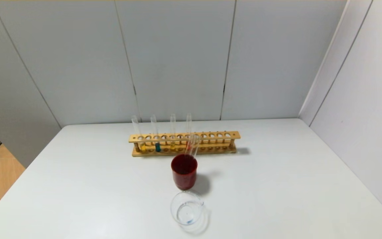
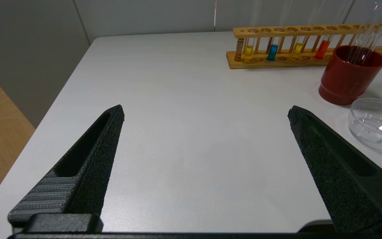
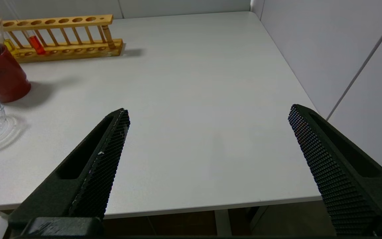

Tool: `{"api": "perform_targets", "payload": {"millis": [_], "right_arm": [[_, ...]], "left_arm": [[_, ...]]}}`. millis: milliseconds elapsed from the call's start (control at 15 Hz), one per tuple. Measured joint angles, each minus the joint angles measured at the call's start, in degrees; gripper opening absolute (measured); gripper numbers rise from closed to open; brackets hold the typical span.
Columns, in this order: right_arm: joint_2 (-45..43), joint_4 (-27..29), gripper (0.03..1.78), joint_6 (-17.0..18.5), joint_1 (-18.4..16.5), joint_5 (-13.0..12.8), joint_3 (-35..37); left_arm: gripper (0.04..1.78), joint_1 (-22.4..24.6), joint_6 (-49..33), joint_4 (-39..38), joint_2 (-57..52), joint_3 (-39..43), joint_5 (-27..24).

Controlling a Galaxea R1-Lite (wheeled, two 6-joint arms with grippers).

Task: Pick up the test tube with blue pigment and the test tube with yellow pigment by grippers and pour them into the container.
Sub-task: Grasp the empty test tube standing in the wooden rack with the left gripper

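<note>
Here the left gripper [image 2: 206, 111] hangs above the near left part of the white table [image 1: 277, 186], its jaws spread wide and holding nothing. The right gripper [image 3: 207, 113], equally wide and empty, hangs over the near right edge. Well ahead of both stands the wooden rack [image 1: 184, 143]. In it the blue tube [image 1: 157, 146] stands second from the left end, and the bright yellow tube [image 1: 172, 144] third, both upright. The red cup [image 1: 184, 171] stands just before the rack, and the clear glass beaker [image 1: 187, 208] nearest the robot, between the grippers.
</note>
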Motion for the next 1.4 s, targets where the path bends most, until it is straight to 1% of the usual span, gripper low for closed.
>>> {"api": "perform_targets", "payload": {"millis": [733, 933, 1067, 1200, 1333, 1400], "right_arm": [[0.0, 0.0, 1.75, 0.0, 0.0, 0.0, 0.0], [0.0, 0.0, 1.75, 0.0, 0.0, 0.0, 0.0], [0.0, 0.0, 1.75, 0.0, 0.0, 0.0, 0.0], [0.0, 0.0, 1.75, 0.0, 0.0, 0.0, 0.0], [0.0, 0.0, 1.75, 0.0, 0.0, 0.0, 0.0], [0.0, 0.0, 1.75, 0.0, 0.0, 0.0, 0.0]], "left_arm": [[1.75, -0.1, 0.4, -0.2, 0.0, 0.0, -0.1], [1.75, -0.2, 3.0, 0.4, 0.0, -1.2, -1.0], [1.75, -0.2, 3.1, 2.5, 0.1, -5.7, -2.8], [1.75, -0.2, 3.1, 7.9, 1.1, -13.0, -4.9], [1.75, -0.2, 3.1, 11.9, 5.3, -20.2, -7.3], [1.75, -0.2, 3.1, 12.2, 8.4, -23.6, -8.2]]}}
